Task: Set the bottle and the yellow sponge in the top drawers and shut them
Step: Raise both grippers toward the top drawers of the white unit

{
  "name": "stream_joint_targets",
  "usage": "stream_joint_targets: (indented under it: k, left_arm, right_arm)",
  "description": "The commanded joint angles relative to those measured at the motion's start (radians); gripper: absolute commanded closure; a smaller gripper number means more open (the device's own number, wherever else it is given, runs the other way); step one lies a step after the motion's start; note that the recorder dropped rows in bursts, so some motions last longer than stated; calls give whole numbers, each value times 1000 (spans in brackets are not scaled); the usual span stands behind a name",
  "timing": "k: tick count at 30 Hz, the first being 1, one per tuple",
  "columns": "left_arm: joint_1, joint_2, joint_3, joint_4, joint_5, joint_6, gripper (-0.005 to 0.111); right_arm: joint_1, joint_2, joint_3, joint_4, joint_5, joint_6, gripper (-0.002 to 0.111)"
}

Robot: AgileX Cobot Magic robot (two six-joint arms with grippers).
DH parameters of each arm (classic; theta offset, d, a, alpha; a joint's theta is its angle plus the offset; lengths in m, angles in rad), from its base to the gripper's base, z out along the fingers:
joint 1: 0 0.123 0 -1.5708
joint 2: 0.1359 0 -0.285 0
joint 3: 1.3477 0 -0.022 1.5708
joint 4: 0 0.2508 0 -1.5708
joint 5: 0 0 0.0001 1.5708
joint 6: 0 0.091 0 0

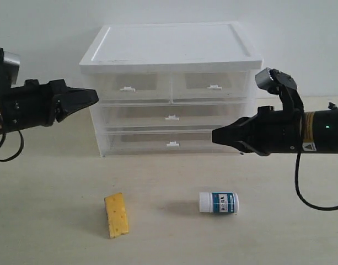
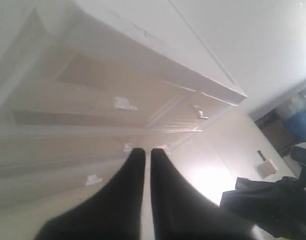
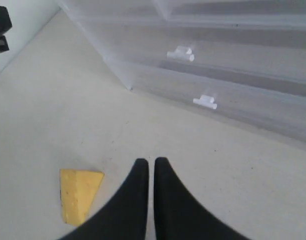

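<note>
Standing at the back of the pale desk [image 1: 47, 182] is a drawer cabinet [image 1: 169, 47] with a white lid and translucent fronts, against a plain light wall [image 1: 47, 22]. Under its top row sit two full-width drawers [image 1: 157, 122], each with a white tab. The left hand [image 1: 95, 97] hovers just beside the cabinet's upper left corner, level with the top row. Its black fingers are pressed almost together and hold nothing. The right hand [image 1: 214, 134] hangs in front of the cabinet's lower right part, likewise clenched and empty, and covers the right end of the lowest drawer in the exterior view. A black cable [image 1: 306, 193] loops down from the right arm.

The top drawers [image 1: 135, 83] are side by side, pushed in flush, each with a small white tab handle. The bottle [image 1: 218, 202] lies on its side on the desk in front of the cabinet's right half, below the right hand. It is white with a teal-blue label. The yellow sponge [image 1: 116, 215], dotted with small holes, lies well apart from it, before the cabinet's left half.

The label print is too small to read. Whether the sponge lies flat or rests on an edge is unclear. The left wrist view is blurred and washed out, and the drawer fronts are too cloudy to show any contents.
</note>
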Motion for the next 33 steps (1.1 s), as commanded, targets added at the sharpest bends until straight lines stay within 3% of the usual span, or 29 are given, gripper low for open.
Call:
stream_joint_targets:
  k: [1, 4, 8, 12, 15, 18, 23, 33]
  left_arm:
    - [-5, 114, -101, -15, -83, -85, 83]
    - [-5, 163, -153, 1, -80, -138, 69]
    - [-5, 207, -210, 24, -80, -160, 72]
    - [-5, 229, -243, 24, -80, -166, 77]
    - [-5, 231, -250, 19, -77, -146, 87]
    - [-5, 231, -250, 17, -77, -115, 103]
    - [-5, 231, -250, 17, -65, -115, 103]
    - [-5, 231, -250, 36, -60, -115, 103]
  right_arm:
    - [2, -4, -41, 24, 71, 35, 108]
    - [2, -4, -46, 55, 127, 33, 108]
    - [2, -4, -59, 83, 155, 33, 101]
    - [2, -4, -90, 110, 157, 107, 69]
    - [2, -4, -118, 107, 177, 185, 56]
    - [2, -4, -141, 107, 221, 225, 56]
    - [2, -4, -164, 109, 245, 273, 56]
    - [2, 82, -252, 113, 126, 424, 56]
